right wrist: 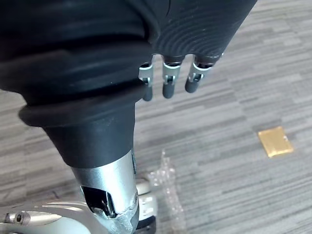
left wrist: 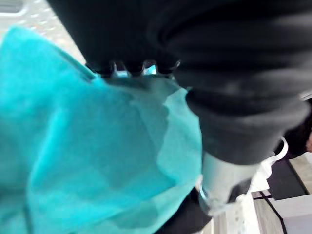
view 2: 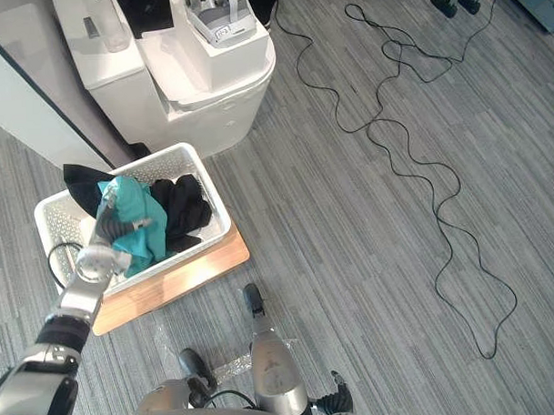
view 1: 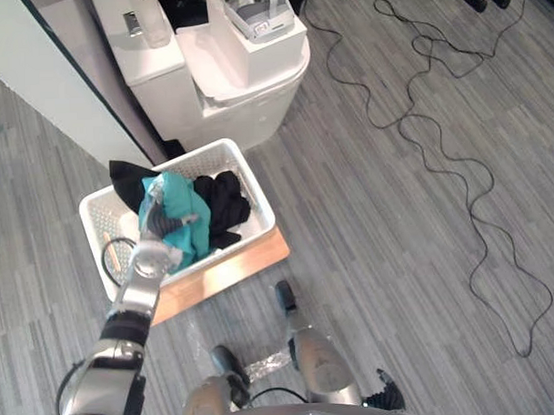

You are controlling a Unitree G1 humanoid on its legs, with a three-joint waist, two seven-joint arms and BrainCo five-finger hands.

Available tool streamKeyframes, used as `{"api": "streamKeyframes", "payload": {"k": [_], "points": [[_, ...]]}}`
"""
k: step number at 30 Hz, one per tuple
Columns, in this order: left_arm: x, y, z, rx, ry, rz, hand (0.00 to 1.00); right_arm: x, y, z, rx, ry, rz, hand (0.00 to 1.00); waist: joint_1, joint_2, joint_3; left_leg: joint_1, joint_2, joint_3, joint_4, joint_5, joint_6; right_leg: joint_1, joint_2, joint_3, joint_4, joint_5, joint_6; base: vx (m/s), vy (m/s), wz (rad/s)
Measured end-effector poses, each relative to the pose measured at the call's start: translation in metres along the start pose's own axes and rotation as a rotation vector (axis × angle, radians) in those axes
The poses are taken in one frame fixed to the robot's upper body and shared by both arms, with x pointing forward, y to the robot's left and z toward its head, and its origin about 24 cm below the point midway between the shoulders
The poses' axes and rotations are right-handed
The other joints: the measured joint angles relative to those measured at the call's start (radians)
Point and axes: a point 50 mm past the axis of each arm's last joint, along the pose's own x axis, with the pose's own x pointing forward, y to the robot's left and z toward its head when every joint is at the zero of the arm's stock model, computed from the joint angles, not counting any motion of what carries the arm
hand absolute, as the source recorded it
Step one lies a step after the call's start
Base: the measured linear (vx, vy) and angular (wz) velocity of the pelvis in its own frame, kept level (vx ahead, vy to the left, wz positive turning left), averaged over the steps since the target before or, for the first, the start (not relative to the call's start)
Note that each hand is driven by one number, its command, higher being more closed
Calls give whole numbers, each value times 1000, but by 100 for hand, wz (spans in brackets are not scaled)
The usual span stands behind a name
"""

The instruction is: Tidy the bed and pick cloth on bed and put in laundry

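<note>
At nine o'clock in the head views, the white laundry basket (view 1: 199, 161) sits on a wooden board (view 1: 233, 264), holding the teal cloth (view 1: 188, 215) with black clothes (view 1: 224, 198) at the cloth's three o'clock. The left hand (view 1: 153, 214) lies on the teal cloth with its fingers buried in the folds, so I cannot tell whether it grips. The right hand (right wrist: 168, 83) hangs over the grey floor (right wrist: 234, 97) at five o'clock, fingers relaxed and empty.

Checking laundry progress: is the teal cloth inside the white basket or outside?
In: the teal cloth lies inside the white basket, beside black clothes, with the left hand on it.
</note>
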Motion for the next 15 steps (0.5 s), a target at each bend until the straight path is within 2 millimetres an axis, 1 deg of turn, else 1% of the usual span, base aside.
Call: {"api": "streamKeyframes", "payload": {"k": [1, 2, 5, 6, 8, 10, 12, 14, 15], "points": [[-6, -8, -8, -5, 22, -37, 0, 2, -1, 0, -7, 7, 5, 0, 5, 2, 0, 8, -1, -6, 7, -2, -1, 14, -2, -5, 0, -10, -4, -51, -44, 12], [-11, -12, -10, -16, 22, -56, 0, 4, -2, 1, -12, 13, 8, 0, 7, 3, -1, 9, 0, -13, 11, -3, -1, 18, -3, -11, 0, -13, -8, -72, -61, 16], [-21, -13, -9, -48, -19, -63, 0, 9, -4, 12, 10, -4, 5, 0, 15, 6, -2, 9, 0, -23, 9, 1, -1, 26, -6, -23, 0, -19, -14, -57, -51, 11], [-25, -13, -7, -53, -43, -69, 0, 10, -4, 16, 13, -14, 4, 0, 22, 10, -4, 15, 1, -27, 8, 3, -1, 34, -6, -27, 0, -22, -15, -46, -60, 12], [-30, -11, -3, -67, -76, -65, 0, 11, -8, 14, 3, -4, 0, 0, 31, 18, -13, 28, 0, -42, -2, 8, -4, 50, -6, -37, 0, -26, -9, -28, -45, 17], [-38, -1, 3, -115, -123, -28, 0, 10, -8, 6, -4, 27, 5, 0, 40, 25, -40, 42, -2, -57, -30, 23, -6, 63, -7, -59, 0, -31, -3, 2, -30, 25], [-41, 8, 10, -151, -160, 11, 0, 8, -9, 1, -6, 40, 8, 0, 45, 27, -52, 53, -3, -77, -45, 31, -6, 78, -7, -78, 0, -35, -1, 17, -18, 26], [-43, 23, 18, -173, -214, 88, 0, 5, -9, -8, -9, 64, 11, 0, 61, 28, -87, 61, -3, -103, -68, 41, -7, 91, -8, -105, 0, -40, 1, 30, -10, 34], [-43, 27, 19, -178, -219, 108, 0, 5, -9, -9, -9, 68, 11, 0, 62, 27, -91, 65, -3, -108, -72, 44, -6, 96, -8, -110, 0, -42, 1, 48, 5, 27]]}}
